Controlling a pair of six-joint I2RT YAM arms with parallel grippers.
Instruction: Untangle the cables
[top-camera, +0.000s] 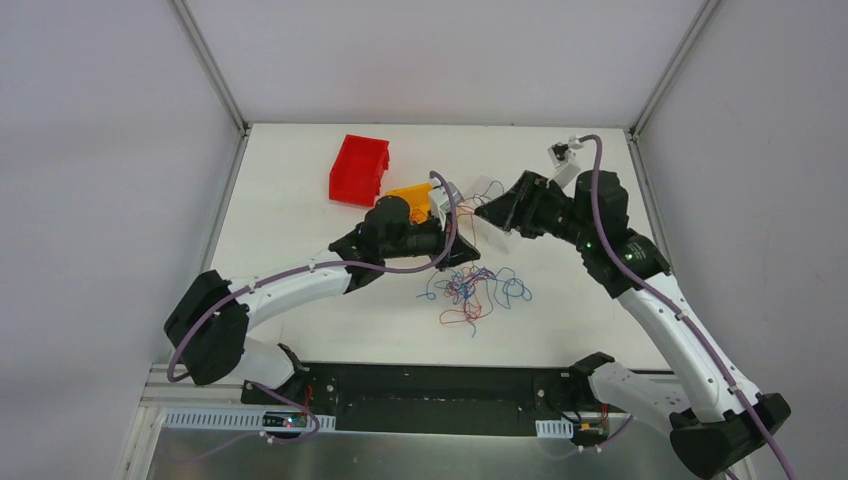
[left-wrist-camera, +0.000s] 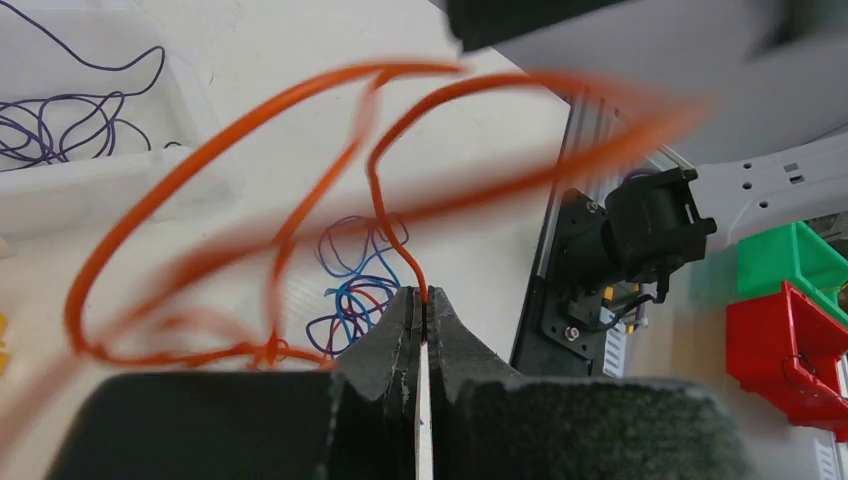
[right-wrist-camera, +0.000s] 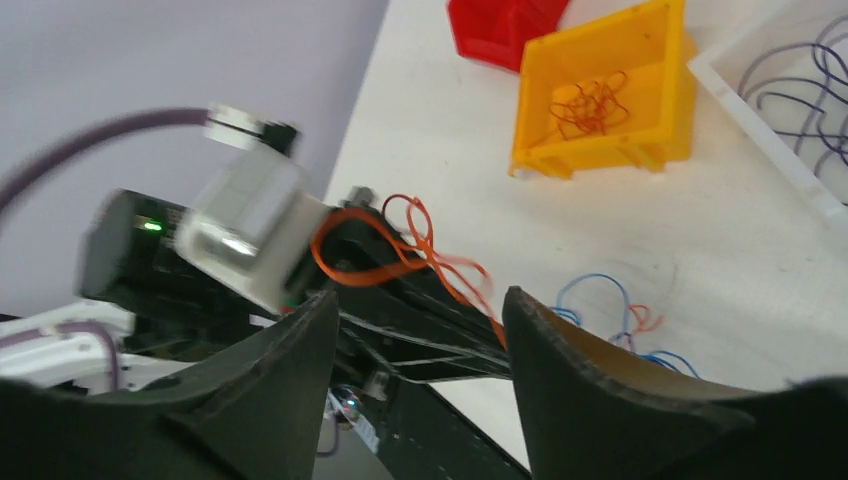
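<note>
Two pincers apparently facing: left pincer (left-wrist-camera: 424, 300) clamps orange cable (left-wrist-camera: 376, 175), right pincer (right-wrist-camera: 418, 298) parted.

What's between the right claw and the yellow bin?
The right wrist view shows loops of the orange cable, pinched in the left claw, just ahead of the right claw; past them only bare table up to the yellow bin.

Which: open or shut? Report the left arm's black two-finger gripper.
Shut: the left gripper's black fingers press together in its wrist view, pinching a thin orange wire.
</note>
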